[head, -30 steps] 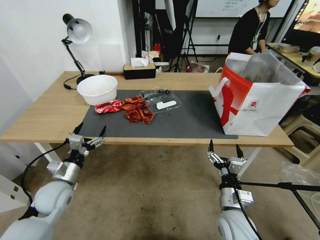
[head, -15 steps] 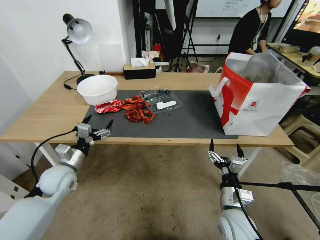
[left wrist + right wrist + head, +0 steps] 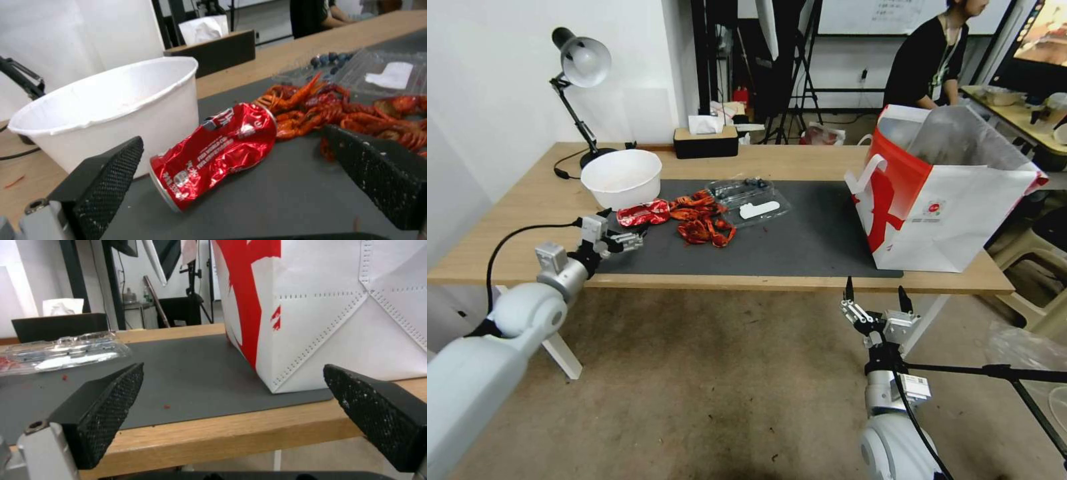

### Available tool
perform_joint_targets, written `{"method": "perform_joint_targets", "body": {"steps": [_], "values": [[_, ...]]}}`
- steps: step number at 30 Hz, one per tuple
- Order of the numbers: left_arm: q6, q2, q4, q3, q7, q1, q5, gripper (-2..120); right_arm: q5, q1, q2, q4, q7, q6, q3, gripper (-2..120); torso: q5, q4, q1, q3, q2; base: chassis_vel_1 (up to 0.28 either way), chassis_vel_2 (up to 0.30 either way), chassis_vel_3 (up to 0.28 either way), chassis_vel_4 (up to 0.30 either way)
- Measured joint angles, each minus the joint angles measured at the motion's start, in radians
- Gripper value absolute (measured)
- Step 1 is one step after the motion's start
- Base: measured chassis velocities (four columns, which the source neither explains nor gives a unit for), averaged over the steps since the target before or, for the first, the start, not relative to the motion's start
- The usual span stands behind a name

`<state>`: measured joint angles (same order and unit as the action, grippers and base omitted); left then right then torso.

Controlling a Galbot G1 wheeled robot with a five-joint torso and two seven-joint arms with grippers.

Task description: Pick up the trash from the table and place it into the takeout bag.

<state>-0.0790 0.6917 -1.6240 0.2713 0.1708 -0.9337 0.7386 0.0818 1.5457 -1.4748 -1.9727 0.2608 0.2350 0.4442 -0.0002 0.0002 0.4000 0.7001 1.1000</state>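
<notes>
At the table's (image 3: 527, 220) left end a desk lamp (image 3: 582, 63) stood near the back edge, and just in front of it a white bowl (image 3: 622, 177) sat at the back left corner of the dark grey mat (image 3: 800, 247). The left gripper (image 3: 620, 232) reached in low over the mat's left edge, its arm stretched forward from below the front edge of the table, jaws spread wide and holding nothing. Just beyond the fingertips lay a crushed red can (image 3: 643, 213) on its side. The left wrist view showed what the head view could not: the can (image 3: 213, 155) lay between the lines of the two open fingers (image 3: 104, 176) but untouched, with the bowl (image 3: 111, 110) close beside it, and printing ran along its dented side. Next along the mat came a heap of red crayfish shells (image 3: 702, 219), then a clear plastic clamshell box (image 3: 750, 198), with a black tissue box (image 3: 706, 141) at the table's back edge. The takeout bag (image 3: 960, 220) stood upright and open at the mat's right end. The right gripper (image 3: 877, 299) hung just in front of the table's front edge, pointing forward, jaws wide apart and empty. The right wrist view looked level across the table edge, showing the bag's (image 3: 329, 313) bottom corner resting near the mat's front right corner.
</notes>
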Motion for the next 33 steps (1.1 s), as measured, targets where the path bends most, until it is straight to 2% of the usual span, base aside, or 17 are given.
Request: {"method": "perform_joint_targets", "body": {"steps": [3, 7, 10, 17, 24, 33], "values": [[-0.014, -0.026, 0.052, -0.031, 0.079, 0.052, -0.001, 100, 0.0, -0.003, 0.0, 0.003, 0.0, 0.0, 0.0, 100, 0.0002, -0.0002, 0.0, 0.0, 0.0, 0.0, 0.0, 0.0, 0.0], [-0.017, -0.035, 0.074, -0.046, 0.116, 0.079, -0.001, 100, 0.0, -0.005, 0.0, 0.005, 0.0, 0.0, -0.001, 100, 0.0001, -0.0001, 0.0, 0.0, 0.0, 0.0, 0.0, 0.0, 0.0], [-0.023, -0.044, 0.114, -0.072, 0.195, 0.131, -0.009, 100, 0.0, -0.008, -0.002, 0.009, -0.001, -0.001, -0.005, 100, 0.0001, -0.0002, 0.0, 0.0, 0.0, 0.0, 0.0, 0.0, 0.0], [-0.023, -0.058, 0.154, -0.129, 0.238, 0.193, -0.019, 100, -0.002, -0.013, -0.003, 0.012, -0.002, -0.003, -0.009, 100, 0.0001, 0.0, 0.0, 0.0, 0.0, 0.0, 0.0, 0.0, 0.0], [-0.026, -0.058, 0.226, -0.278, 0.256, 0.331, -0.045, 100, -0.003, -0.014, -0.004, 0.014, -0.002, -0.004, -0.011, 100, 0.0001, -0.0004, 0.0, 0.0, 0.0, 0.0, 0.0, 0.0, 0.0], [-0.05, -0.063, 0.28, -0.349, 0.286, 0.418, -0.08, 100, -0.003, -0.01, -0.004, 0.011, -0.002, -0.004, -0.004, 100, 0.0003, -0.0001, 0.0, 0.0, 0.0, 0.0, 0.0, 0.0, 0.0]]}}
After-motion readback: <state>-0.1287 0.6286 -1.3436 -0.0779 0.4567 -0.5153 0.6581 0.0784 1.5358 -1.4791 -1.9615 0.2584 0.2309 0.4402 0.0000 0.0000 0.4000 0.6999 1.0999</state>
